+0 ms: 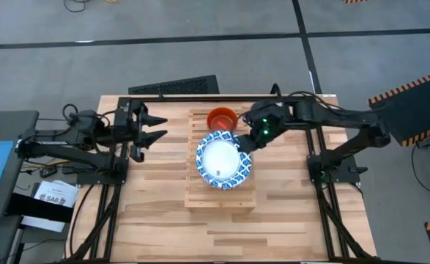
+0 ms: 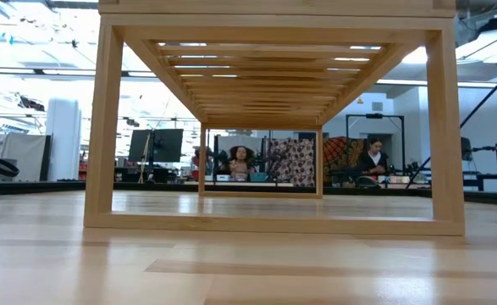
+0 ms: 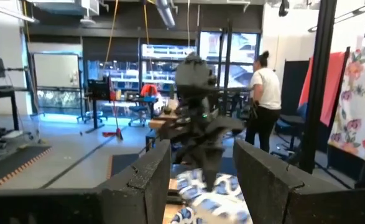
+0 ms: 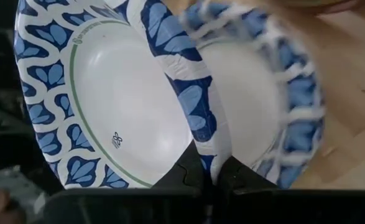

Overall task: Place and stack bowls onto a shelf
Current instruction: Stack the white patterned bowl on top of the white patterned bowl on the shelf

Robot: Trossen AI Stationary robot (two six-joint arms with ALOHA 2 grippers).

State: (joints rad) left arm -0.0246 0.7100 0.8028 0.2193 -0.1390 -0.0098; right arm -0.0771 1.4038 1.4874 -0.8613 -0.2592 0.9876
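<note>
Blue bowl (image 1: pixel 224 161) pinched at rim by right gripper (image 1: pixel 244 141), mid-frame over shelf (image 1: pixel 220 199); red bowl (image 1: pixel 221 117) placed. Left gripper (image 1: pixel 158 126) part open, empty. Stacking unfinished.

We see a bowl (image 1: pixel 222 161) w/ blue leaf-pattern rim, white centre, thin green ring inside; a 2nd same-pattern bowl (image 4: pixel 275 93) under it. Red bowl (image 1: pixel 221 117) at the pale wood shelf's (image 1: pixel 200 198) far edge. Dark grippers, both.

bright even light; window glare behind; wrist views blurred.
</note>
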